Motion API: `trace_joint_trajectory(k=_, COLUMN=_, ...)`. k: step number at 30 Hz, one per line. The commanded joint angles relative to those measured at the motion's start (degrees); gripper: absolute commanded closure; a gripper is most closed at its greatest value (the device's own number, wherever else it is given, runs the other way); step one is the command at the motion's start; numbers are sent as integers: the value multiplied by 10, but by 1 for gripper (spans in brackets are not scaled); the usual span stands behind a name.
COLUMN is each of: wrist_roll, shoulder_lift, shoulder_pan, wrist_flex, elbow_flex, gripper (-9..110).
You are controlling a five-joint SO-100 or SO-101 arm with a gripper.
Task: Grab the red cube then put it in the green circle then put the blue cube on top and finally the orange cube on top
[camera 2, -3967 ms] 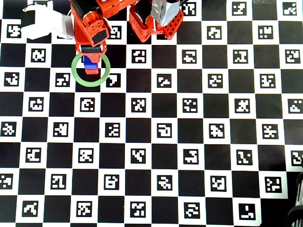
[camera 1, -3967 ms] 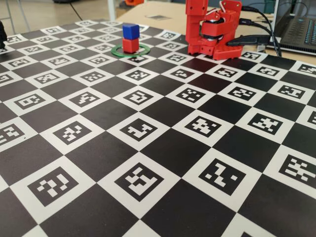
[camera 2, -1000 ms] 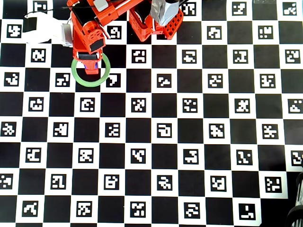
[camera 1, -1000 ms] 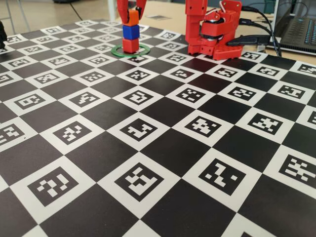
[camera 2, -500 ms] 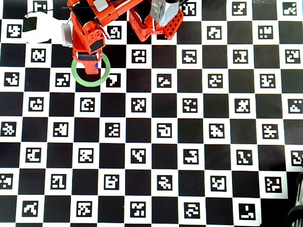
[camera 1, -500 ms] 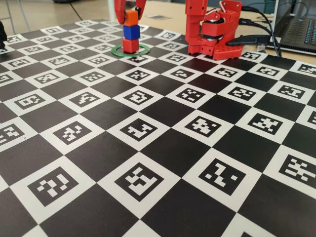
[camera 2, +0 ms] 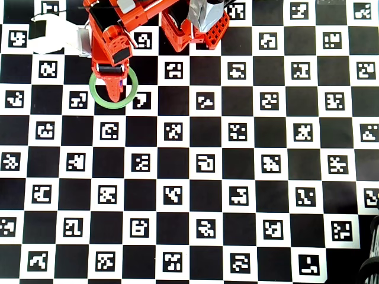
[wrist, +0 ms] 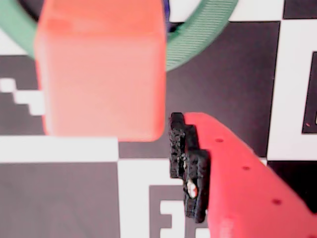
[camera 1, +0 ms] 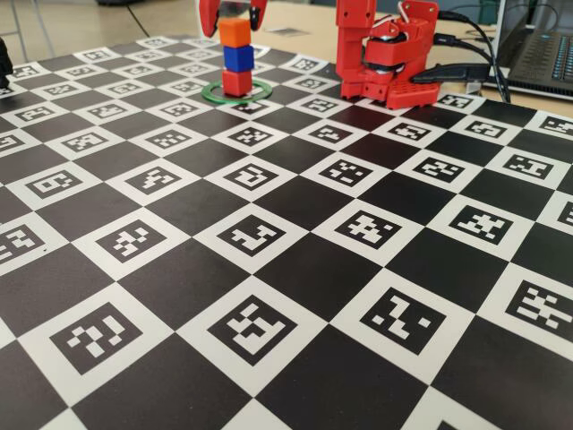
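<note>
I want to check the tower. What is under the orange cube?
The blue cube sits directly under the orange cube, then the red cube inside the green circle. The wrist view hides only the red cube.

3 cubes [camera 1: 236, 58], 1 green circle [camera 1: 213, 92].

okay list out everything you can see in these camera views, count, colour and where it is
red cube: one, deep red, inside the ring, bottom of the stack.
blue cube: one, royal blue, on the red cube.
orange cube: one, orange, top of the stack.
green circle: one flat green ring, far end of the board in the fixed view.
checkerboard mat: one, black and white with markers, covering the table.
laptop: one, dark, far right in the fixed view.
gripper: one, red, open, straddling the orange cube.
arm base: one, red, behind the board.
</note>
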Motion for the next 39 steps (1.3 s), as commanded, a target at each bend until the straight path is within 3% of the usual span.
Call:
trace_joint_trajectory(k=1, wrist_roll=1, shoulder_lift=-4, shoulder_pan=-5, wrist_flex=58, elbow_flex=-122, gripper=60)
trace_joint_trajectory(k=7, wrist_roll=73, shoulder_lift=-35, shoulder_pan=-54, wrist_flex=105, elbow_flex=-223, gripper=60)
trace_joint_trajectory(k=13, wrist_roll=267, shoulder_lift=-46, shoulder_pan=-164, wrist_flex=88, elbow_flex=-245, gripper=62)
trace_joint_trajectory(k=21, wrist_roll=554, shoulder_lift=-38, shoulder_pan=-333, wrist_flex=-30, elbow_flex=-178, gripper=74)
trace_joint_trajectory(k=24, wrist_roll=600, shoulder_lift=-34, shoulder_pan=-396, wrist_flex=-97, elbow_flex=-125, gripper=79)
trace_joint_trajectory(k=27, wrist_roll=620, shoulder_lift=-11, shoulder_pan=-450, wrist_flex=-171, elbow_flex=-56, gripper=87)
trace_joint_trajectory(k=31, wrist_roll=598, shoulder_lift=53, shoulder_pan=-501, wrist_flex=-281, elbow_flex=51, gripper=106)
trace_joint_trajectory(k=39, wrist_roll=390, shoulder_lift=161, shoulder_pan=-531, wrist_flex=-407, elbow_flex=233, gripper=107)
